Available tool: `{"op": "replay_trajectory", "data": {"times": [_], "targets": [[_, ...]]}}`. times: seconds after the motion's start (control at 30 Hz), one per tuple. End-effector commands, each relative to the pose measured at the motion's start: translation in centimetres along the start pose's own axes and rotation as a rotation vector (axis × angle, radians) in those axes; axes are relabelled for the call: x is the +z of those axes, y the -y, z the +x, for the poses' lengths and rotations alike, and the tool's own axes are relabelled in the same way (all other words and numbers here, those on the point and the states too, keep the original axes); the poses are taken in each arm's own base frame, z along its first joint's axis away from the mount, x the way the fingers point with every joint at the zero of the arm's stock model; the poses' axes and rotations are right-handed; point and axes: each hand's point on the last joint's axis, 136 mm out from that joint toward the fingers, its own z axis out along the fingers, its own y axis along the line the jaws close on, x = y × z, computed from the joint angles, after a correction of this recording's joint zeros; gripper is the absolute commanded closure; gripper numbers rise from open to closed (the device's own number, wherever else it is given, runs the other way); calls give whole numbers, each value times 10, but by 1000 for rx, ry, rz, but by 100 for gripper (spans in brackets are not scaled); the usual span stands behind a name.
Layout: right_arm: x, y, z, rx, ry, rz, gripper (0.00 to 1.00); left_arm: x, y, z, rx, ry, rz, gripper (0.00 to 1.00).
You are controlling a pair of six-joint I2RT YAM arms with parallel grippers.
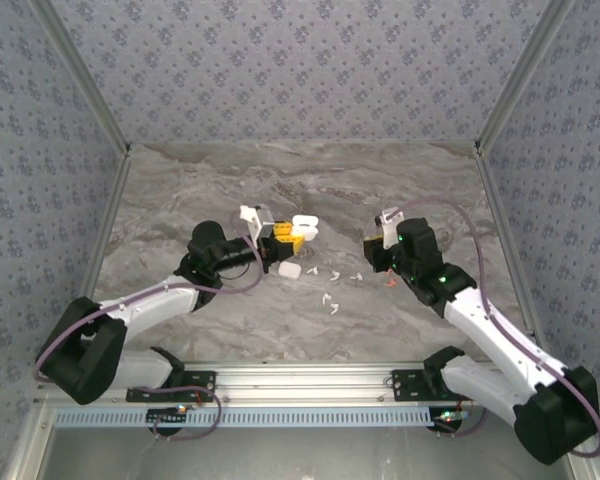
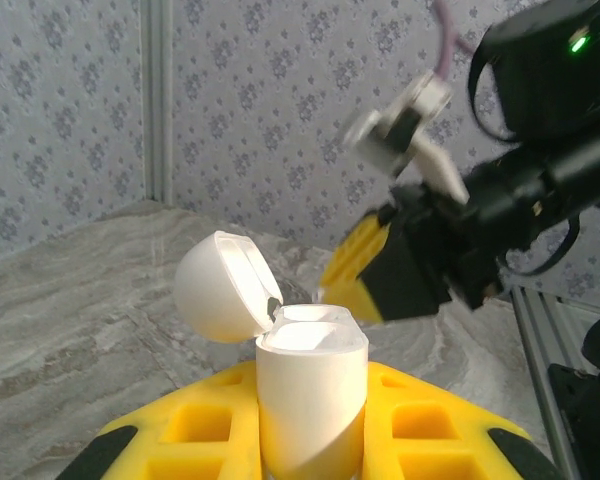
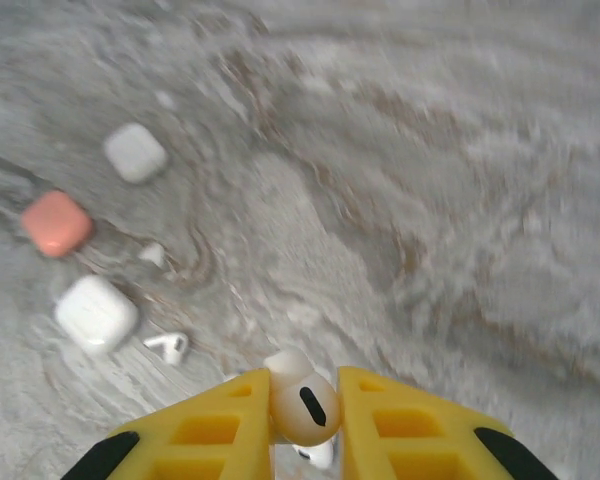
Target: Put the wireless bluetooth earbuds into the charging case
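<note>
From above, the left end effector (image 1: 283, 241) is clamped on an open white case (image 1: 302, 228) over the middle of the surface (image 1: 180, 190), with loose earbuds (image 1: 330, 300) lying just nearer. At the left wrist, the case stands upright, its lid (image 2: 220, 285) flipped back. At the right wrist, the right end effector (image 3: 305, 400) pinches one white earbud (image 3: 302, 408).

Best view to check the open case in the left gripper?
Left wrist: the charging case sits close up in the left gripper, lid flipped open, top rim clear. In top external it's a small white blob at the gripper's tip, no detail. Right wrist faces the table instead.
</note>
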Motion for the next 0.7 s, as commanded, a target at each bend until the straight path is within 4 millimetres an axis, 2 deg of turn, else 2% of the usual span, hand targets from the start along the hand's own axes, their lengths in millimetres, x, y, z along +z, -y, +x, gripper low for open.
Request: {"op": "replay_trajectory", "data": {"times": [0.0, 0.2, 0.3, 0.43, 0.67], "targets": [[-22, -24, -47, -195, 148, -97, 78, 10, 9, -20, 12, 46, 52, 100], [-43, -56, -93, -351, 248, -186, 78, 22, 11, -21, -9, 49, 77, 100], [-45, -70, -105, -429, 260, -211, 78, 26, 13, -22, -18, 58, 90, 100], [-42, -85, -111, -514, 255, -235, 78, 29, 14, -23, -27, 62, 96, 100], [-33, -91, -103, -573, 219, -249, 78, 29, 15, -24, -25, 61, 95, 100]]}}
